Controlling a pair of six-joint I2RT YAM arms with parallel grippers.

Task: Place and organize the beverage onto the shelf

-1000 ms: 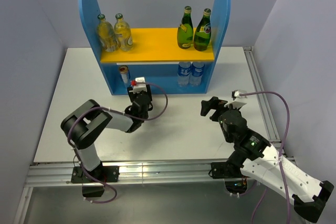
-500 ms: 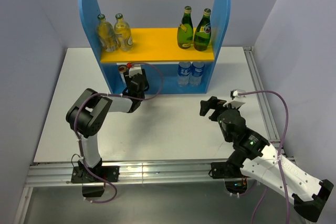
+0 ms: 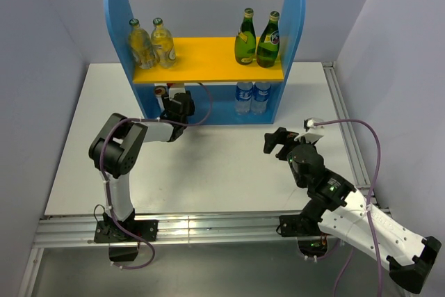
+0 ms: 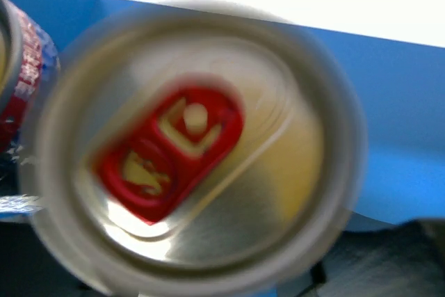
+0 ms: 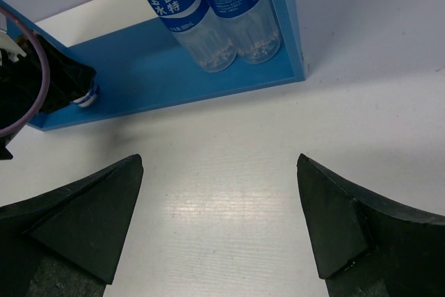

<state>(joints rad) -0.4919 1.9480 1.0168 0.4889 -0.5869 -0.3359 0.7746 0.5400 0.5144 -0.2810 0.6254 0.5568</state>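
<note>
Fingers on the left gripper [image 3: 174, 100] are now reaching inside the lower level of the blue two-level shelf with a yellow-orange upper board [image 3: 115, 19]. A second ago this gripper was hanging over the white tabletop [image 3: 229, 172] in front of it. The right gripper [image 3: 276, 140] is idling, unmoved.

Left wrist view: a slim silver can with a red pull tab [image 4: 198, 151] is filling the frame and hiding the fingers, but they are starting to open around it. Another silver-and-red can [image 4: 17, 67] is standing just beside it. Delivery is nearing release.

Right wrist view: black fingers [image 5: 83, 220] are spreading wide, holding nothing.
</note>
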